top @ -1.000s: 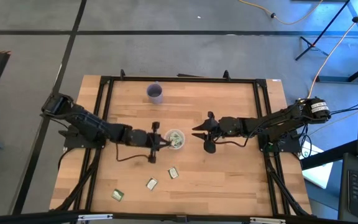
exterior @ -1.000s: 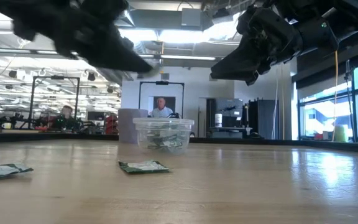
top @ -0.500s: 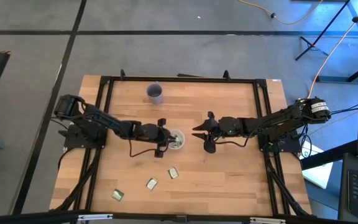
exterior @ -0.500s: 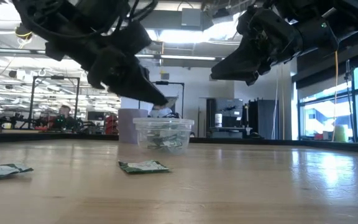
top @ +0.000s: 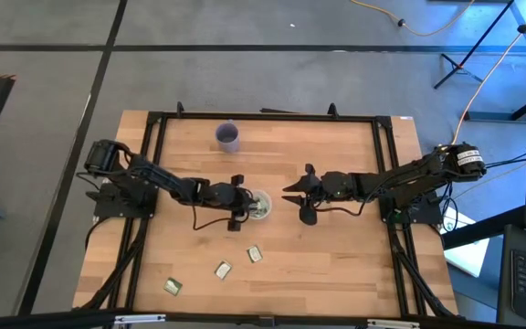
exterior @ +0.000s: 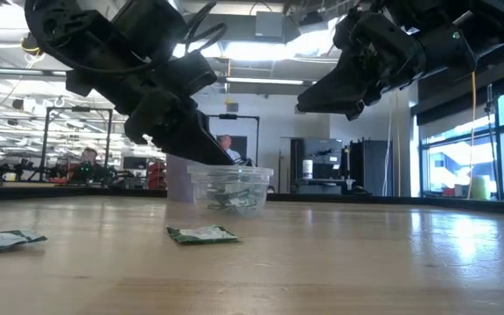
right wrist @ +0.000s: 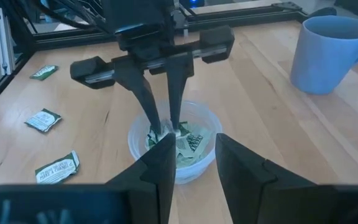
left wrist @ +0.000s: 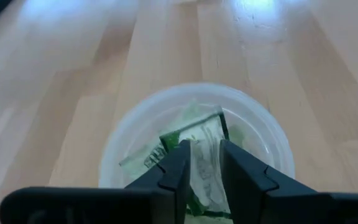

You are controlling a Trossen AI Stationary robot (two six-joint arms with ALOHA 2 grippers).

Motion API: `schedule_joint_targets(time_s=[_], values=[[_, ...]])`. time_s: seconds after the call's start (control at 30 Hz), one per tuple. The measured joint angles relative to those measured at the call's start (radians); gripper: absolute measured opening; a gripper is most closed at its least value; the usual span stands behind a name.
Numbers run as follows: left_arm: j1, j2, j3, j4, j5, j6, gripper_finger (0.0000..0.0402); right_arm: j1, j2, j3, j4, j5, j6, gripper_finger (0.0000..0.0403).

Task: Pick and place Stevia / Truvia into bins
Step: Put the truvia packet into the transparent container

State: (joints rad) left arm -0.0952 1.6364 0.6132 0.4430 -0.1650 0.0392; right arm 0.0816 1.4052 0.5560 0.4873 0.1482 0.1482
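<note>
The clear plastic cup [top: 259, 205] stands mid-table with several green-and-white sachets in it. My left gripper [left wrist: 201, 149] reaches in over the cup's rim [exterior: 231, 164] from the table's left, opening to let go of one sachet [left wrist: 205, 140]. My right gripper [top: 289, 194] hovers open just right of the cup, above table height [exterior: 309, 101], touching nothing. Three more sachets lie flat on the wood nearer the front edge [top: 255, 254] [top: 223, 270] [top: 173, 286]. My left gripper is letting go of a green-and-white sachet [right wrist: 179, 132] between its two fingertips [right wrist: 157, 127]. The fingers slant down from the table's left into the cup's mouth. The sachet's face shows between the fingers [left wrist: 204, 168], inside the cup. Whether it touches the other sachets I cannot tell.
An opaque purple cup [top: 228, 136] stands near the far edge, left of centre. A black frame [top: 153, 183] runs round the table. Bare wood lies right of and in front of the clear cup. People and benches show in the room behind [exterior: 226, 149].
My left gripper has moved toward the table's right, over the clear cup, and has come down until its fingertips reach the rim, carrying the sachet with it. The sachet that stuck out above the cup half a second ago now sits inside its mouth.
</note>
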Motion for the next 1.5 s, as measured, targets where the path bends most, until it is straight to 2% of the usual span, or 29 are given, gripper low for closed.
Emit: schedule_joint_targets(time_s=[0.47, 0.63, 0.73, 1.03, 1.17, 1.33, 1.5], values=[[-0.044, -0.228, 0.003, -0.024, -0.005, 0.000, 0.0099, 0.001, 0.000, 0.000, 0.001, 0.000, -0.027, 0.0117], [-0.079, -0.312, 0.003, -0.158, -0.005, 0.006, 0.0102, 0.032, 0.003, 0.006, 0.030, -0.041, -0.044, 0.0117], [-0.089, -0.370, 0.003, -0.253, -0.008, 0.004, 0.0101, 0.081, 0.028, 0.066, 0.003, -0.045, -0.073, 0.0117], [-0.089, -0.424, 0.002, -0.292, 0.002, -0.052, 0.0103, 0.216, 0.328, 0.414, -0.286, -0.050, -0.193, 0.0117], [-0.089, -0.424, 0.002, -0.297, 0.002, -0.052, 0.0099, 0.247, 0.459, 0.535, -0.379, -0.103, -0.206, 0.0117], [-0.089, -0.424, 0.002, -0.307, 0.003, -0.052, 0.0095, 0.263, 0.582, 0.634, -0.422, -0.127, -0.205, 0.0117], [-0.089, -0.424, 0.002, -0.314, 0.003, -0.055, 0.0095, 0.262, 0.652, 0.677, -0.450, -0.127, -0.187, 0.0117]])
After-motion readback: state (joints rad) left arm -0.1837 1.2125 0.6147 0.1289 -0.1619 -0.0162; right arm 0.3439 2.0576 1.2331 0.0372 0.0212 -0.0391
